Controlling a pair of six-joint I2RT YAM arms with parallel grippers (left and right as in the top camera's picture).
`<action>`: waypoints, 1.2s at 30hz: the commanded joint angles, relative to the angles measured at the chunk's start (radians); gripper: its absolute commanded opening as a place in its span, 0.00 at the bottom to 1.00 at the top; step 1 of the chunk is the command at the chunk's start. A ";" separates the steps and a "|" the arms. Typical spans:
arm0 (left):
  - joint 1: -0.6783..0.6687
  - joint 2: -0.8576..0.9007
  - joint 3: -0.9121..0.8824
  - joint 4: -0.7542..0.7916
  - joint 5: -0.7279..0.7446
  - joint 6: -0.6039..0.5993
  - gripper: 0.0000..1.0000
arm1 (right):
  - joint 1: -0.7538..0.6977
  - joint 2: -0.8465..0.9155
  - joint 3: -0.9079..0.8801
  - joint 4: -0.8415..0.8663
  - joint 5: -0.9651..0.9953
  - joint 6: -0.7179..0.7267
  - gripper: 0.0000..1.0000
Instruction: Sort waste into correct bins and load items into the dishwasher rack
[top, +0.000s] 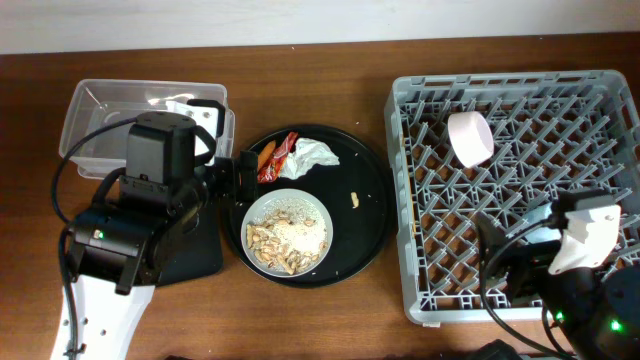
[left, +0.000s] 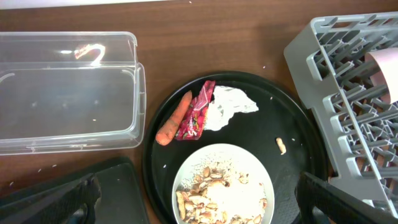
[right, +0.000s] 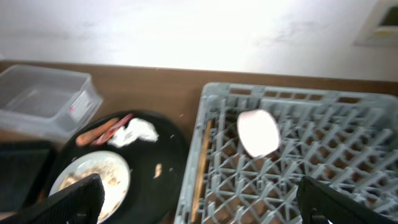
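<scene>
Left gripper (left: 199, 185) hangs wide open and empty above one plate (top: 288, 232) of beige food scraps (left: 214, 199), at the near edge of one round black tray (top: 365, 215). Beyond it, one carrot stick (left: 173, 119), one red wrapper (left: 198, 112) and one white tissue (left: 227, 107) touch in a row. One stray scrap (left: 281, 145) sits apart on bare tray. Left, on the desk (top: 300, 80): one shallow black bin (top: 195, 255), one clear tub (left: 68, 93). Right gripper (right: 202, 185) gapes wide, empty, over one grey rack (top: 500, 85) holding one white bowl (top: 470, 138).

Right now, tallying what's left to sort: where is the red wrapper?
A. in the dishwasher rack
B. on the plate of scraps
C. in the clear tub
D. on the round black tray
D: the red wrapper lies on the round black tray, between the carrot stick and the white tissue.
</scene>
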 joint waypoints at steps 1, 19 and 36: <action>0.004 0.000 0.009 -0.002 -0.010 -0.009 0.99 | -0.052 -0.035 -0.106 0.077 0.053 0.000 0.98; 0.004 0.000 0.009 -0.002 -0.010 -0.009 0.99 | -0.343 -0.611 -1.085 0.724 -0.278 -0.004 0.98; 0.004 0.000 0.009 -0.002 -0.010 -0.009 0.99 | -0.380 -0.663 -1.344 1.036 -0.278 -0.003 0.98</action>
